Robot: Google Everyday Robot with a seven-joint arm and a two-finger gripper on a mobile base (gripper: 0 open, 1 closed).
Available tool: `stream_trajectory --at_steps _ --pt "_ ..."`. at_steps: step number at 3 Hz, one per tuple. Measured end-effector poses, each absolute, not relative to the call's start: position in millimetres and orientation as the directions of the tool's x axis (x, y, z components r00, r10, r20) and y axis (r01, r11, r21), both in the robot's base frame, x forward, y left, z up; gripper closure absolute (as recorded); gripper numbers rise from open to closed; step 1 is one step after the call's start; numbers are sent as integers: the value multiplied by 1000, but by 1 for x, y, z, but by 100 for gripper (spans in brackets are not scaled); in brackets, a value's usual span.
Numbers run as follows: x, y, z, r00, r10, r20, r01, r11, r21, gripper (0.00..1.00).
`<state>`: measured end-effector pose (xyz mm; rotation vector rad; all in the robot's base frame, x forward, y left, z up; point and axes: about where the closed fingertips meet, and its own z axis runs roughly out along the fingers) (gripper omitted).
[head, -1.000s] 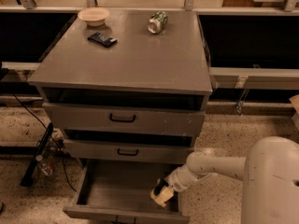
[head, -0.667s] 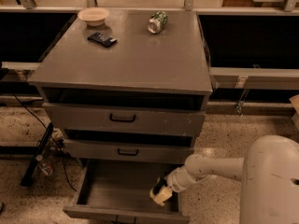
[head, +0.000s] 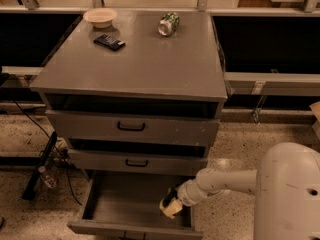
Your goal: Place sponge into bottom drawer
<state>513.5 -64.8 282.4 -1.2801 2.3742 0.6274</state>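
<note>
The bottom drawer (head: 125,204) is pulled open at the foot of the grey cabinet, its inside plain grey. My arm reaches in from the right over the drawer's right side. My gripper (head: 169,203) is inside the drawer's right part, shut on the sponge (head: 173,210), which barely shows, dark, at the fingertips, low over the drawer floor. I cannot tell whether the sponge touches the floor.
The two upper drawers (head: 131,126) with black handles stand slightly open. On the cabinet top (head: 140,59) lie a pale bowl (head: 100,17), a flat black packet (head: 109,42) and a green-patterned can (head: 169,23). Cables and a black bar (head: 40,166) lie on the floor at left.
My gripper with the sponge has shifted only slightly left inside the bottom drawer. Nothing else has moved.
</note>
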Motion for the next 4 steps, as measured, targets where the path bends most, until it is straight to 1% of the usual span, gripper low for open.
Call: stream_trajectory --at_steps 2,3,4 --pt "534 -47 250 -560 -601 -570 -819 507 269 100" --pt "534 -47 250 -560 -601 -570 -819 507 269 100" --pt "542 -32 200 -584 -550 -596 -799 520 303 100"
